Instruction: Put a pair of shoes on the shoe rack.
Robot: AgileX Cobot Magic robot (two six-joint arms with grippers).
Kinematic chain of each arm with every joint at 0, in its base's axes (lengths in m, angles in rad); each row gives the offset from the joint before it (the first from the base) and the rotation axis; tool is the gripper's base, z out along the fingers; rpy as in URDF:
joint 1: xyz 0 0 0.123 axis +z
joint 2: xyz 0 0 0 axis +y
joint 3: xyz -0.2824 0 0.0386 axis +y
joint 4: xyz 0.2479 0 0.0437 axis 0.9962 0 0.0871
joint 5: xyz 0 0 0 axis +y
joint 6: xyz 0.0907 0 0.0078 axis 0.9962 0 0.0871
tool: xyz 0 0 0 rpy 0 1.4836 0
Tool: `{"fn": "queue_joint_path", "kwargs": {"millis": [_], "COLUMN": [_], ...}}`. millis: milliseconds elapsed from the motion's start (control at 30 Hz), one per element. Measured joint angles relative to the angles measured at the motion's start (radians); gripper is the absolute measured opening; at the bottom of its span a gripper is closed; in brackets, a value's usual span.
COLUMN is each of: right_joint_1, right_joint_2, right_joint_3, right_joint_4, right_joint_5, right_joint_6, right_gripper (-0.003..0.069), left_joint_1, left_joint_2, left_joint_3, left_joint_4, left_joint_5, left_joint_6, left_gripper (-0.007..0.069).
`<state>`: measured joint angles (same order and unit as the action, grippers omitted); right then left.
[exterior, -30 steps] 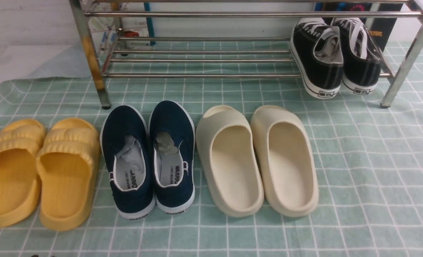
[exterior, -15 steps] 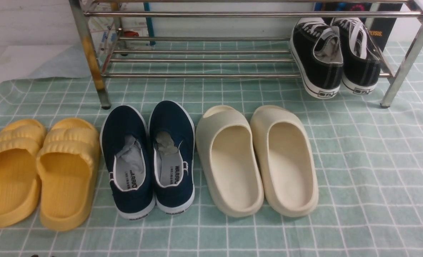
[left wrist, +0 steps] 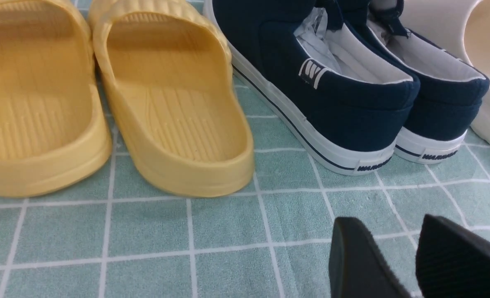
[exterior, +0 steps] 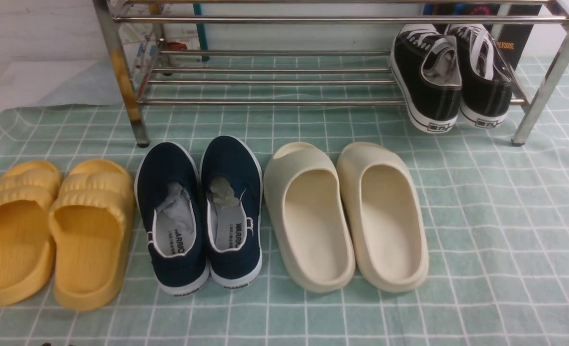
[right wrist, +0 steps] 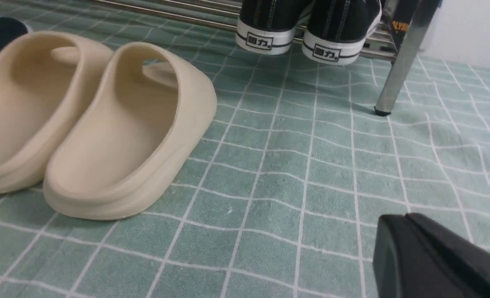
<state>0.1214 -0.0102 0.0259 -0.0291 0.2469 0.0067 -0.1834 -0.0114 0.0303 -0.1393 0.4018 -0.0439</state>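
Note:
The two black canvas sneakers (exterior: 450,77) with white laces and white soles stand side by side on the lower bars of the steel shoe rack (exterior: 265,81) at its right end, heels toward me. Their heels also show in the right wrist view (right wrist: 303,29). My left gripper (left wrist: 398,248) is open and empty, low over the cloth short of the navy slip-ons (left wrist: 352,82). My right gripper (right wrist: 406,231) is shut and empty, low over the cloth, well short of the rack. Neither gripper shows in the front view.
On the green checked cloth (exterior: 505,240) in front of the rack stand yellow slides (exterior: 54,230), navy slip-ons (exterior: 200,211) and cream slides (exterior: 347,216). The rack's right front leg (exterior: 544,86) and rust-stained left leg (exterior: 121,72) stand on the cloth.

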Motion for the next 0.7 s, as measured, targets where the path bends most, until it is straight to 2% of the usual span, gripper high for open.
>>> {"fn": "queue_joint_path", "kwargs": {"millis": [100, 300, 533, 700], "right_joint_1": [-0.039, -0.041, -0.046, -0.109], "right_joint_2": [0.0, 0.0, 0.0, 0.0], "right_joint_3": [0.0, -0.005, -0.008, -0.008], "right_joint_4": [0.029, 0.068, 0.08, 0.081], "right_joint_5": [0.035, 0.115, 0.132, 0.134], "right_joint_6": [0.023, 0.034, 0.036, 0.036], "right_gripper": [0.0029, 0.0029, 0.0027, 0.0027], "left_joint_1": [0.0, 0.0, 0.0, 0.0], "left_joint_2": [0.0, 0.0, 0.0, 0.0], "left_joint_3": [0.0, 0.0, 0.0, 0.0], "left_joint_4": [0.0, 0.0, 0.0, 0.0], "left_joint_5": [0.0, 0.0, 0.0, 0.0], "left_joint_6": [0.0, 0.0, 0.0, 0.0], "left_gripper": [0.0239, 0.0239, 0.0239, 0.0239]}}
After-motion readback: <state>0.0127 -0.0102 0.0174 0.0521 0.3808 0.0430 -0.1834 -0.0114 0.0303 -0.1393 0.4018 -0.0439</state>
